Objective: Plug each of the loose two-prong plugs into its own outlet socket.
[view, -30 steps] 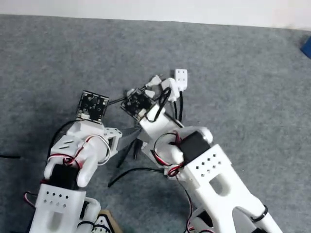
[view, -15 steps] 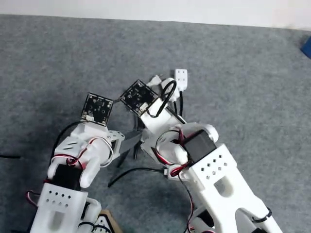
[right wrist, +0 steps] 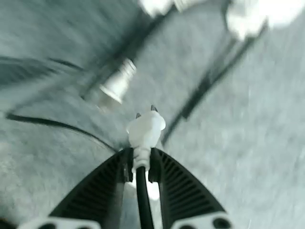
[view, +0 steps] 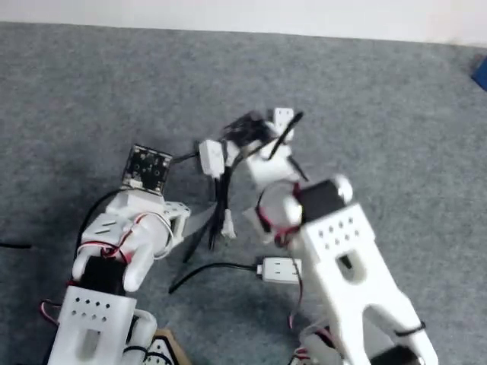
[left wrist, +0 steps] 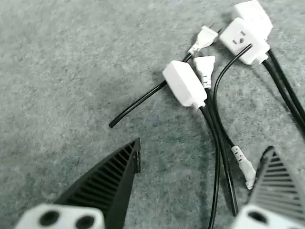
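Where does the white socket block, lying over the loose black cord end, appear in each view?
High view: socket block just left of centre, upper half.
Left wrist view: socket block above the picture's centre.
Right wrist view: too blurred to match it.
Shared landmark: small white connector near it.

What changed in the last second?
The right arm swung toward the far socket, uncovering one socket block beside the left arm and a second block near its own base. The right gripper is shut on a plug. The left gripper, open, and the far socket stayed put.
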Controlling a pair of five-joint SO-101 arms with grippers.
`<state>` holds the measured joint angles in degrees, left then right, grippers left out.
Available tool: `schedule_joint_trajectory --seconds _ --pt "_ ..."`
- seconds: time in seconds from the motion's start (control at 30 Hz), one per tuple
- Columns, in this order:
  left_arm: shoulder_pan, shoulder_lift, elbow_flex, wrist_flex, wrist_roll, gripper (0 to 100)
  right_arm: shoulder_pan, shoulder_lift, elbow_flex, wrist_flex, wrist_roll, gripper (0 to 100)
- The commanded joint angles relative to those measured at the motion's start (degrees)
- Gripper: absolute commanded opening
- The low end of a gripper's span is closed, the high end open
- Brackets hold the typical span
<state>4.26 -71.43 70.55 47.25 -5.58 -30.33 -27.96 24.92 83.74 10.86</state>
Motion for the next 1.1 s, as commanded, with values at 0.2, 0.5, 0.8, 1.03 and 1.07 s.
schedule_joint_trajectory --seconds 0.2,0.5,0.8,1.03,1.07 --pt "-1.4 2.8 -0.6 -1.2 0.0 38 1.7 3.0 -3.6 11.4 0.9 0.6" --pt "-1.5 23.9 -6.5 -5.5 -0.4 38 6.8 -2.9 -2.2 17.2 24.2 0.6" --pt "-1.5 29.3 -8.1 -7.1 -0.4 38 12.3 0.1 1.3 13.5 33.9 0.6" --pt "-1.5 29.3 -8.2 -7.1 -0.4 38 12.5 0.1 7.9 8.7 35.2 0.6" --pt "-1.5 29.3 -8.2 -7.1 -0.4 38 12.5 0.1 9.1 7.7 35.2 0.6"
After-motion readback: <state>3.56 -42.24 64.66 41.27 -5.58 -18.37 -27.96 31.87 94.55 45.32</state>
